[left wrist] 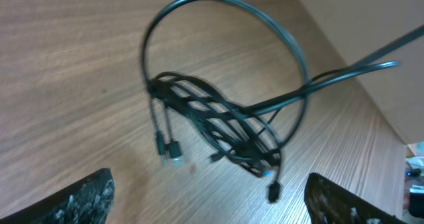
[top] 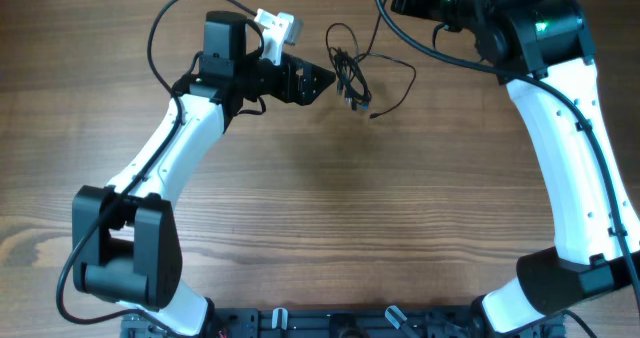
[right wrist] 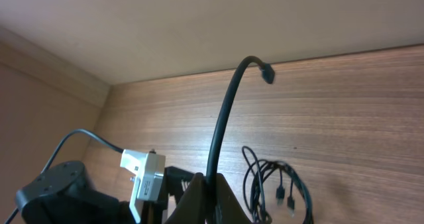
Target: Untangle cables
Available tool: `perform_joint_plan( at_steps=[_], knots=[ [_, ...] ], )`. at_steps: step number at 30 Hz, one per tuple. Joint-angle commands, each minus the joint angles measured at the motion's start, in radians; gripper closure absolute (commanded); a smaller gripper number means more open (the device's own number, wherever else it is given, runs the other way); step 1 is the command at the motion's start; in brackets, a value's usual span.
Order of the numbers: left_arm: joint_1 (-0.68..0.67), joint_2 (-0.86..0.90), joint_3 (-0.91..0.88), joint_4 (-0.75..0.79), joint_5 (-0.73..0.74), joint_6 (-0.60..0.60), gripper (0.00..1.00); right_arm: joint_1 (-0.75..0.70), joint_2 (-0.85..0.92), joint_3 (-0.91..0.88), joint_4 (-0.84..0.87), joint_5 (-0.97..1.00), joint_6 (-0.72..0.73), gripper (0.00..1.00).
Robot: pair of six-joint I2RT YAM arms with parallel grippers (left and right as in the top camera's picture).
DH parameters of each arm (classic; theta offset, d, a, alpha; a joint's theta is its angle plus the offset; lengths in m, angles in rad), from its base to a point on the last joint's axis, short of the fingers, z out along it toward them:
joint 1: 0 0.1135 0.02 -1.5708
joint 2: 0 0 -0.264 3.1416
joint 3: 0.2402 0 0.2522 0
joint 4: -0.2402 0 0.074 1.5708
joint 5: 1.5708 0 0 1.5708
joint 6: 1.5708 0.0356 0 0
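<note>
**Mia:** Looking from above, where are the cables?

**Ben:** The cables (top: 350, 78) hang in a small black bundle above the wooden table (top: 300, 208), just in front of the left gripper (top: 325, 81). Its fingers stand apart and point at the bundle. I can't tell if they touch it.

**Mia:** And the right gripper?

**Ben:** I can't see it from above. That arm goes off the top edge.

**Mia:** What does the left wrist camera show?

**Ben:** The left gripper (left wrist: 209, 184) is wide open. One of its fingers (left wrist: 86, 197) sits at each bottom corner, with nothing between them. The cables (left wrist: 218, 124) hang straight ahead of it, a little way out. A big loop curves round beyond the bundle. Two strands run off to the right. Small plugs hang on the side nearest the fingers.

**Mia:** And the right wrist camera?

**Ben:** The right gripper (right wrist: 209, 187) is squeezed tight on one cord (right wrist: 222, 124). The cord climbs up from the fingers, bends over and ends in a little plug. The bundle of cables (right wrist: 278, 184) hangs in the air below the fingers, a bit to the right.
</note>
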Motion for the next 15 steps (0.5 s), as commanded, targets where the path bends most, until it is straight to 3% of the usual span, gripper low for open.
perform_joint_plan(
  at_steps=[1, 4, 9, 15],
  knots=[
    [0.002, 0.061, 0.005, 0.038, 0.052, 0.019, 0.06, 0.002, -0.010, 0.016, 0.013, -0.046, 0.002, 0.95],
    [0.002, 0.102, 0.005, 0.065, 0.092, 0.018, 0.08, 0.002, -0.010, 0.016, 0.021, -0.083, 0.006, 0.95],
    [0.002, 0.159, 0.005, 0.099, 0.188, 0.014, 0.20, 0.002, -0.010, 0.016, 0.024, -0.083, 0.008, 0.96],
    [-0.007, 0.163, 0.005, 0.164, 0.264, 0.010, 0.06, 0.002, -0.009, 0.016, 0.024, -0.083, 0.009, 0.95]
  ],
)
